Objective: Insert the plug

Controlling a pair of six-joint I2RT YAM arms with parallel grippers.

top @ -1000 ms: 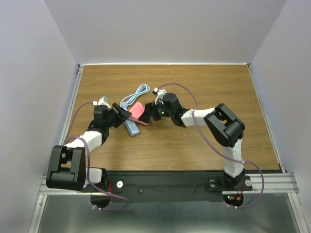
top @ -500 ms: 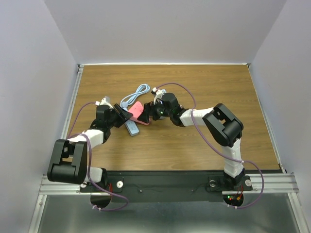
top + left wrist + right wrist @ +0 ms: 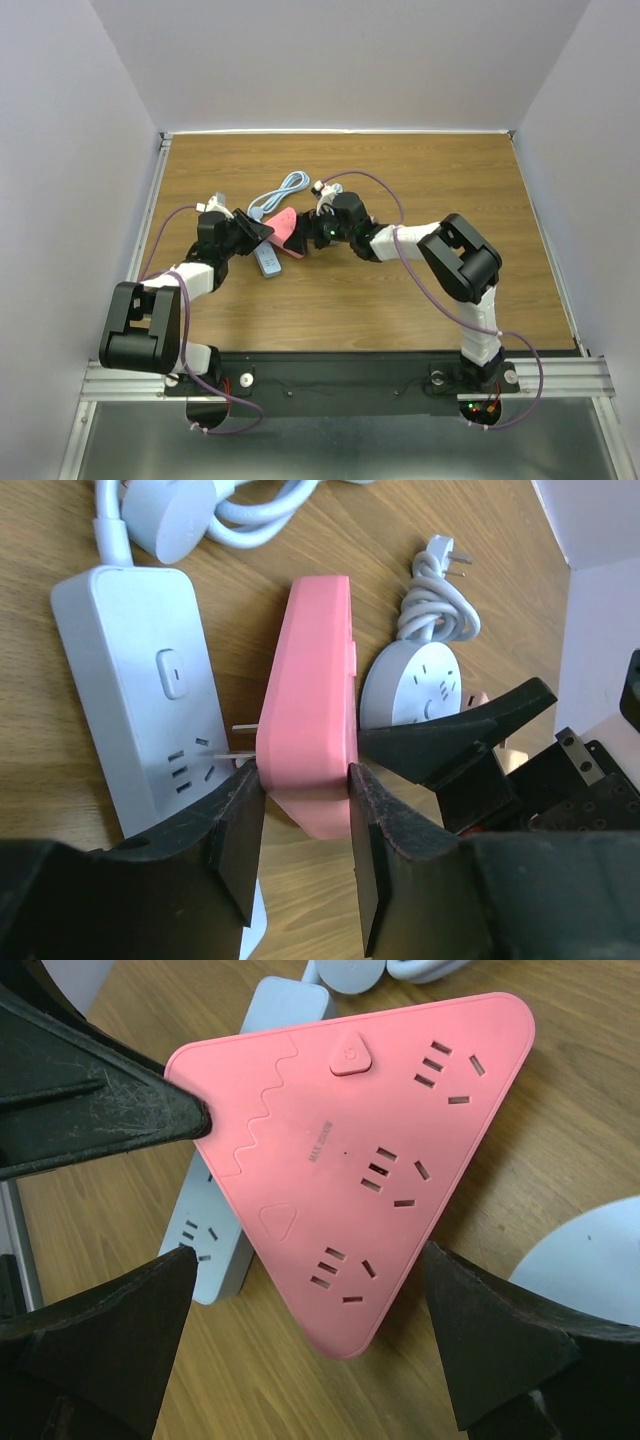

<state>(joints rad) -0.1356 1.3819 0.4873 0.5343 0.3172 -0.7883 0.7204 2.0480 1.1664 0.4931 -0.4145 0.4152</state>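
1. The wooden desk (image 3: 400, 290) carries everything; the things sit left of its middle.
2. The right arm (image 3: 440, 245) climbs from its base, bends at the elbow and lies low, pointing left across the desk. Its right hand (image 3: 308, 1252) faces the socket side of the pink adapter (image 3: 310, 710) with its fingers spread wide either side of it. A gap shows beside 1 finger, so this hand is released.
3. The left arm (image 3: 190, 275) folds up from its base and reaches forward and right, low over the desk. Its left hand (image 3: 302, 775) is clenched on the adapter's near corner, 1 finger on each flat face.
4. The white power strip (image 3: 140, 710) lies flat, just beside the adapter.
5. The pink adapter, a triangle with 3 socket groups, stands on edge between the 2 hands.
6. A round white adapter (image 3: 415, 685) lies on the desk beyond it.
7. 2 prongs (image 3: 240, 752) jut from the pink adapter toward the strip's slots, their whole length bare and not inserted.
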